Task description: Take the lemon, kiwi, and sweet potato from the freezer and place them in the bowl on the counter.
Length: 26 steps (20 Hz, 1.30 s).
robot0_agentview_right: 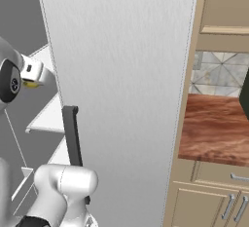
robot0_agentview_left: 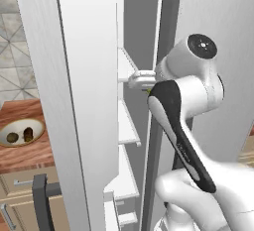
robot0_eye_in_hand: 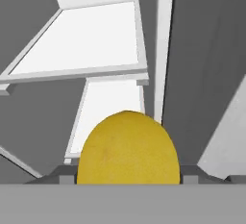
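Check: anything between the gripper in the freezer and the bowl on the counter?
Yes. In the left base view, the open freezer door stands between the gripper, shut on the lemon, and the bowl.

One lemon [robot0_eye_in_hand: 128, 148] shows, bright yellow, large in the hand view, and as a small yellow speck [robot0_agentview_right: 32, 84] in the right base view. One bowl [robot0_agentview_left: 35, 135] sits on the table [robot0_agentview_left: 20, 158], and two small dark brown lumps [robot0_agentview_left: 28, 134] lie inside it. One freezer [robot0_agentview_left: 89, 91] stands open; in the left base view three white inner shelves [robot0_agentview_left: 127, 126] can be counted one above another, with a lower one partly hidden. One end effector [robot0_agentview_left: 145, 89] reaches into the freezer. In the right base view, one dark vertical bar handle [robot0_agentview_right: 73, 141] is on the fridge door, and three metal handles [robot0_agentview_right: 227, 205] show on the cabinet fronts below the table.
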Tool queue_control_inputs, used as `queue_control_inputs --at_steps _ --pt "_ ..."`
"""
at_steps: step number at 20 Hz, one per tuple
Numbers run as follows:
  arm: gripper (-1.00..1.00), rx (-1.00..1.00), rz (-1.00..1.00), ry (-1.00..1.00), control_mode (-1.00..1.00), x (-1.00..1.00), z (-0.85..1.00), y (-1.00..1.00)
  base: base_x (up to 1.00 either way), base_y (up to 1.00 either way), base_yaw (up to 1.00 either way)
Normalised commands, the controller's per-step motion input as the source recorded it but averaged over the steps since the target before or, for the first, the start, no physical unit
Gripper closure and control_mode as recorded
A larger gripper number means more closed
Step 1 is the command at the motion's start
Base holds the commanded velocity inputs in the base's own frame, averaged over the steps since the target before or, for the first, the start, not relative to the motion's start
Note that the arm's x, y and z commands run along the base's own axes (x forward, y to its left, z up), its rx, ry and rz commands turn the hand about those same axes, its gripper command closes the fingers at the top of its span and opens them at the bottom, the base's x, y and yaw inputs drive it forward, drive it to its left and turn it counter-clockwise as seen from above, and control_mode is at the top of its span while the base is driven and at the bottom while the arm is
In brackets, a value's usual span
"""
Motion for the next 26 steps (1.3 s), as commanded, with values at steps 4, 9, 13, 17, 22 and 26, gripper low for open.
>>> queue_control_inputs --at_steps 4,9,13,17,22,26 --pt "1.0 0.0 0.01 0.07 -1.0 -1.0 0.05 -0.76 0.0 0.0 0.0" --pt "1.0 0.0 0.01 0.11 -1.0 -0.95 0.01 -0.66 0.0 0.0 0.0" --pt "1.0 0.0 0.0 0.08 -1.0 -0.92 0.0 -0.52 0.0 0.0 0.0" --pt "1.0 -0.01 0.0 0.02 -1.0 -0.75 0.0 -0.47 0.0 0.0 0.0" --pt "1.0 -0.05 0.0 0.01 -1.0 -0.26 0.0 -0.2 0.0 0.0 0.0" --pt "1.0 -0.04 0.0 0.0 -1.0 0.0 -0.01 0.0 0.0 0.0 0.0"
